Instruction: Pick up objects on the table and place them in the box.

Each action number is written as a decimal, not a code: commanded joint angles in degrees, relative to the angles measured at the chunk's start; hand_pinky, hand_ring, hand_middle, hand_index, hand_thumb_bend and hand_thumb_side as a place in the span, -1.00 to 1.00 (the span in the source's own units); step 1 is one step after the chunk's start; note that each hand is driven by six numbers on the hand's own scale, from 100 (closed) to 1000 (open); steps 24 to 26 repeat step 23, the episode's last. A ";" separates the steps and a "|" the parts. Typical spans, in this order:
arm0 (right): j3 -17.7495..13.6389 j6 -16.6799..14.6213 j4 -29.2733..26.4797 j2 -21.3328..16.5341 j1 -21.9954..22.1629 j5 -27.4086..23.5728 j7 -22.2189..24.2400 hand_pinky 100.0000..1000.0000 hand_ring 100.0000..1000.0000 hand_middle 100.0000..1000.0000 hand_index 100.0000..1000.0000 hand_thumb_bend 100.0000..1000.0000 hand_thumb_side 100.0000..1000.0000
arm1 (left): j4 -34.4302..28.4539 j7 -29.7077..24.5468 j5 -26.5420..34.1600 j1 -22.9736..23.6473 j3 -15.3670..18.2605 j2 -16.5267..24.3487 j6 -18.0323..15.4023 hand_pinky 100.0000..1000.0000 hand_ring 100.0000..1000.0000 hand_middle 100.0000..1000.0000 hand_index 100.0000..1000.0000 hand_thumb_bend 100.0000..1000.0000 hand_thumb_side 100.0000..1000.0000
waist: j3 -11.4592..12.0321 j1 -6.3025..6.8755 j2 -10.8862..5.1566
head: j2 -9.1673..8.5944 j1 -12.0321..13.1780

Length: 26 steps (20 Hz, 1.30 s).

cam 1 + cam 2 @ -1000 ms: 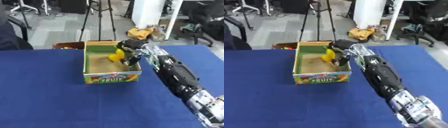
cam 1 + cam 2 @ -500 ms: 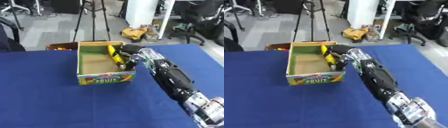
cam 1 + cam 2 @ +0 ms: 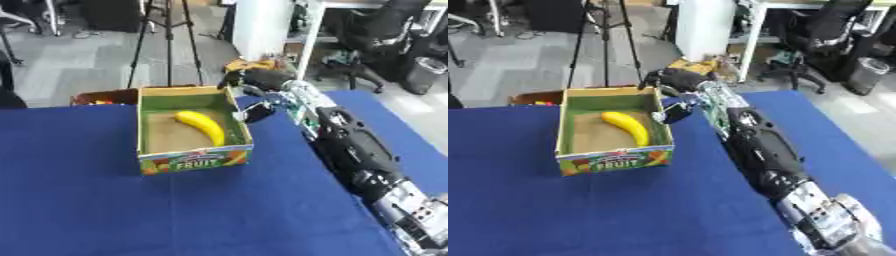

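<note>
Banana (image 3: 202, 126) lies inside box (image 3: 195, 160) labelled "FRUIT".

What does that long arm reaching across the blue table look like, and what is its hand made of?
Only the right arm shows. It is mostly black, built of bulky rounded segments, with a silver and white section near the wrist and a silvery joint low down by the camera. The right hand is black, its parts dark and hard to tell apart. No cables or readable markings show.

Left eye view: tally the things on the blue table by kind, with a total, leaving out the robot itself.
Fruit box: 1
Banana, lying inside the box: 1
Total: 2
</note>
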 commanded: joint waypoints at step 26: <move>-3.72 9.06 -33.60 -4.97 24.22 -21.86 4.03 0.20 0.40 0.48 0.49 -1.00 -0.96 | 2.83 4.05 -1.86 1.93 2.49 -0.01 -1.12 0.03 0.09 0.11 0.45 -0.07 0.60 | -12.75 1.95 -0.91 | 1.75 9.68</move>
